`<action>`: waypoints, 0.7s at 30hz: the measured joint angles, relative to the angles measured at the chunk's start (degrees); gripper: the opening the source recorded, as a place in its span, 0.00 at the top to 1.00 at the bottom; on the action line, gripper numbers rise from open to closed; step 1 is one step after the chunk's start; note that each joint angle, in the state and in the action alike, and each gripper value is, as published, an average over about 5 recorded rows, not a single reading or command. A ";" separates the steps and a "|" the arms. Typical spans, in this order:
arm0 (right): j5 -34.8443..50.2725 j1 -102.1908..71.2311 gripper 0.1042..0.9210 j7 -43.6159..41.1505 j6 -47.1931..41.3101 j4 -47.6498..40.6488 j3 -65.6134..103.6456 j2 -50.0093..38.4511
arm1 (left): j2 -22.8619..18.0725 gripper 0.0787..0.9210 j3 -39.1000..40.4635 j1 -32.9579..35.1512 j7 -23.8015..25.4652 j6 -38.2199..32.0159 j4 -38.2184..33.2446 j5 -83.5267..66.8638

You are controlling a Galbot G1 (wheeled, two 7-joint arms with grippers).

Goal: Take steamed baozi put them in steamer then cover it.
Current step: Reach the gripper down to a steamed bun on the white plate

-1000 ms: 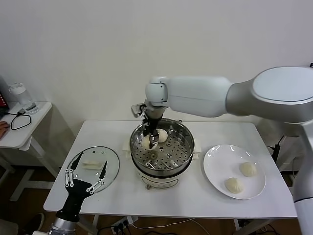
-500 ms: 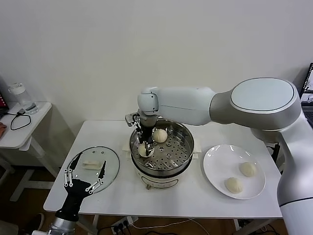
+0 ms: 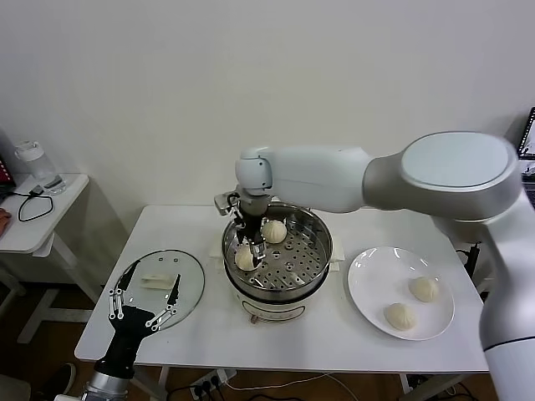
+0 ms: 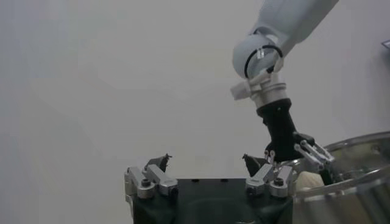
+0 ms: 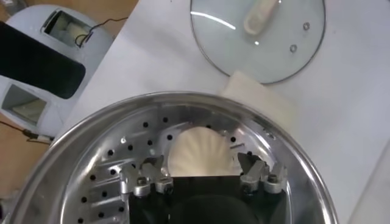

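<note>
Head view: right pincer (image 3: 247,242), spread over a steamed baozi (image 3: 245,258) inside the steamer (image 3: 277,259), may drag it when lifting; left pincer (image 3: 145,302), spread, waits beside the steamer.

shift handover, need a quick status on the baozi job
Right gripper open over a baozi in the steamer. Left gripper open above the lid. Two baozi on the plate.

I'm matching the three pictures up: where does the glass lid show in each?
Head view: round clear glass lid flat on the white table, left of the shiny steel steamer.
Left wrist view: not in it.
Right wrist view: lid beyond the steamer's rim.
Shared landmark: the steamer.
</note>
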 measured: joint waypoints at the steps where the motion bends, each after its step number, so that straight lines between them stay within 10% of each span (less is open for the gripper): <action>1: -0.55 0.60 0.12 -0.30 0.19 1.07 0.40 -1.49 | -0.08 0.12 -0.02 0.04 0.00 0.00 -0.06 0.12; 21: -17.71 -0.80 0.12 -7.86 7.65 11.89 6.50 -39.18 | -0.95 0.12 0.57 0.57 0.00 0.31 -0.41 2.20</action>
